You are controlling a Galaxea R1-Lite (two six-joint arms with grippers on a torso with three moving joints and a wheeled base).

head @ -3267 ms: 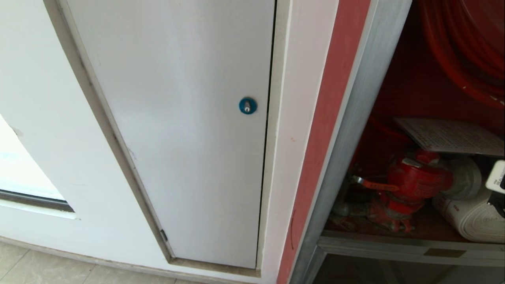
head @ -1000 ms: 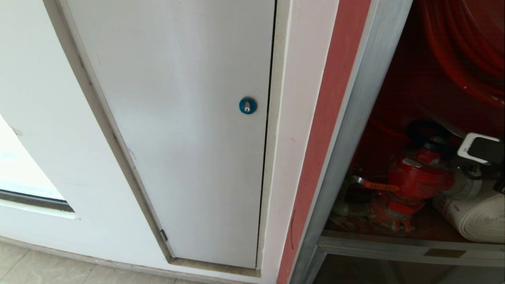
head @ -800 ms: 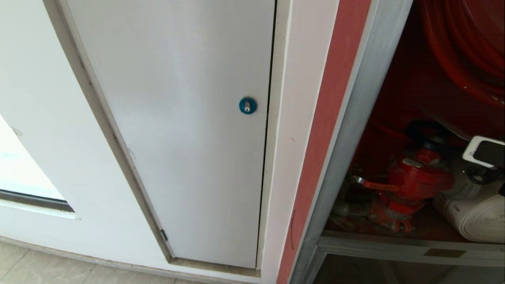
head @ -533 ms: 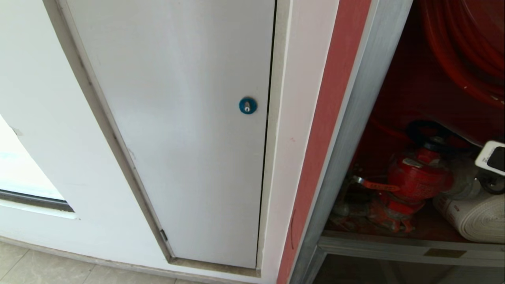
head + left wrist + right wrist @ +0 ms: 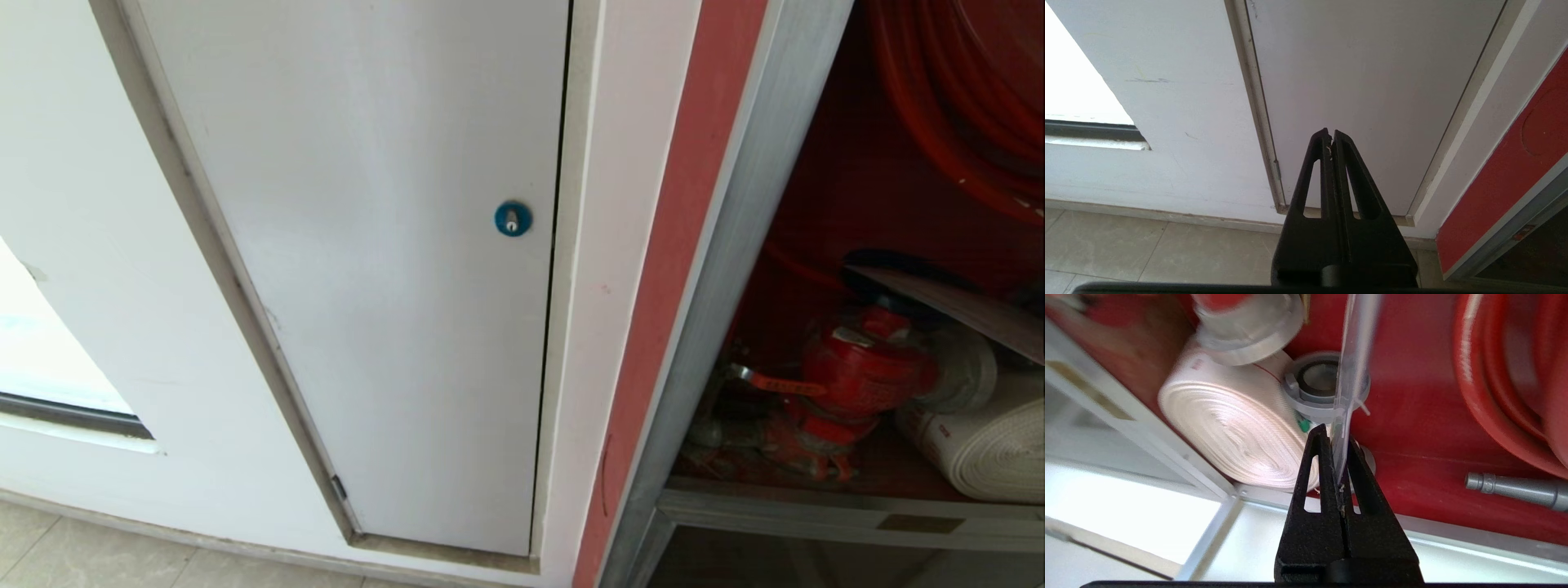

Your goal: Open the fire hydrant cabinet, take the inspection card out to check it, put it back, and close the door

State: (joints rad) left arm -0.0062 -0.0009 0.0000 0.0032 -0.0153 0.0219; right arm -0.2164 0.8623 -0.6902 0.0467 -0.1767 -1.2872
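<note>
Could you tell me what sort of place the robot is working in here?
Most likely a corridor or utility area of a building. An open fire hydrant cabinet set in the wall holds a red valve and a rolled hose; beside it is a white panel, with tiled floor below.

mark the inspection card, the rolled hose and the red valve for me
inspection card (image 5: 963,310), head view: its pale flat face above the valve.
rolled hose (image 5: 1233,428), right wrist view: centre of the white coil.
red valve (image 5: 857,371), head view: its round red body.

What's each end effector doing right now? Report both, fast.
Left end effector: closed, empty, facing the white panel.
Right end effector: closed on the inspection card.
</note>
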